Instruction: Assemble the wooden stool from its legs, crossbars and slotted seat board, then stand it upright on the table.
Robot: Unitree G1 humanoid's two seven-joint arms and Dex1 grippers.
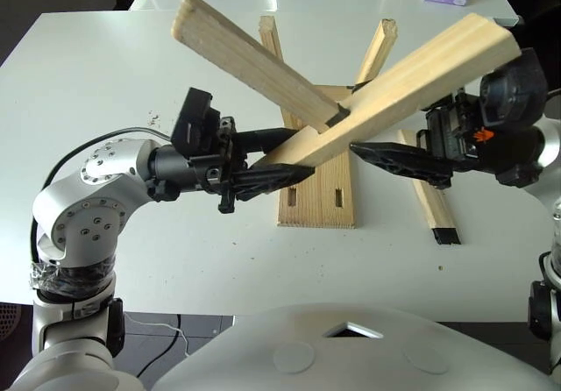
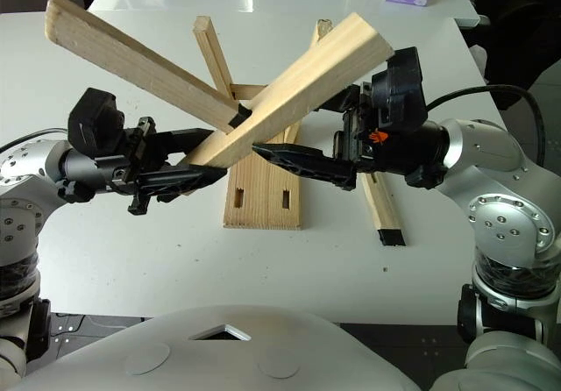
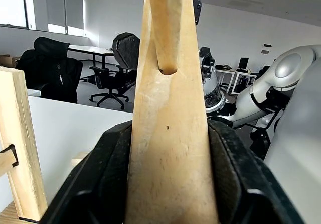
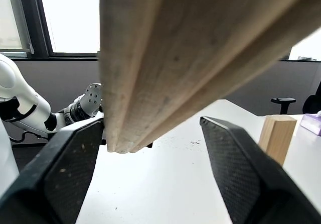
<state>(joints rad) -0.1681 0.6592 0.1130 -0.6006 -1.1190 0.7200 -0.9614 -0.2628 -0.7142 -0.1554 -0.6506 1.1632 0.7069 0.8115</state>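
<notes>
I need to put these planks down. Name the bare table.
Free: the table left of the seat board, and the strip in front of it. Crowded: behind the board and right of it, where a leg lies.

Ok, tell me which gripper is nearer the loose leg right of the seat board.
Right. The right gripper hangs over the leg; the left gripper sits across the board from it.

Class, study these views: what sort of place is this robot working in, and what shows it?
Most likely an open-plan office or lab: swivel office chairs beside desks, big windows, and a white worktable.
</notes>
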